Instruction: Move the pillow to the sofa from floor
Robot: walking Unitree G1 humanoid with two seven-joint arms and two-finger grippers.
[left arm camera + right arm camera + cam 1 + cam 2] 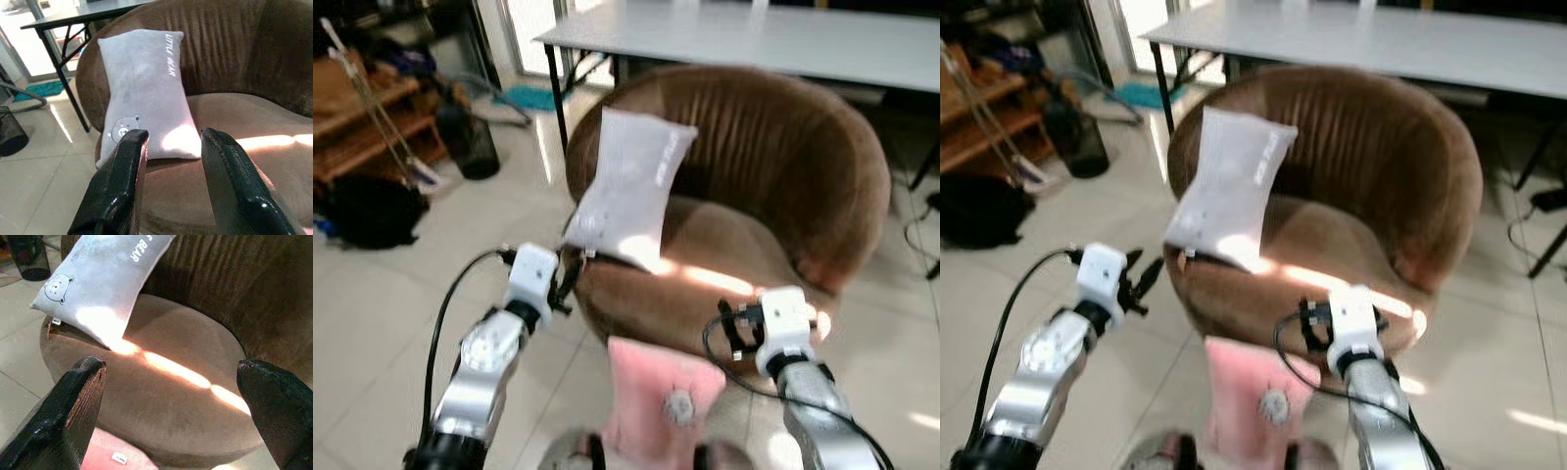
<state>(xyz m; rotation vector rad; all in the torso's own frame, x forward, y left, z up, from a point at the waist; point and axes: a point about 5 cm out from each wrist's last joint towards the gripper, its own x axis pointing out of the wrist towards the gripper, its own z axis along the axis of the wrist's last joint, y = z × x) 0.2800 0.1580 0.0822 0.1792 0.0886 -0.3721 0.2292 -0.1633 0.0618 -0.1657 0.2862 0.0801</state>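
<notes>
The brown round sofa fills the middle of the scene, its curved back rising behind a broad seat crossed by a strip of sunlight. A grey tabletop stands behind it, and pale floor tiles lie open to the robot's left. The grey pillow is on the sofa, leaning upright against the back at the left side of the seat, its lower corner close to the seat's front rim; that lean appears to keep it standing, though the corner near the edge leaves little margin against a slide. A pink pillow sits low in front of the sofa, between the two arms. The left gripper hangs just beside the front rim, near the grey pillow's lower corner, fingers parted and holding nothing. The right gripper sits before the seat's front edge, fingers spread wide and empty. Judged from this, the grey pillow is placed and released; room for withdrawal lies backward and to the left
</notes>
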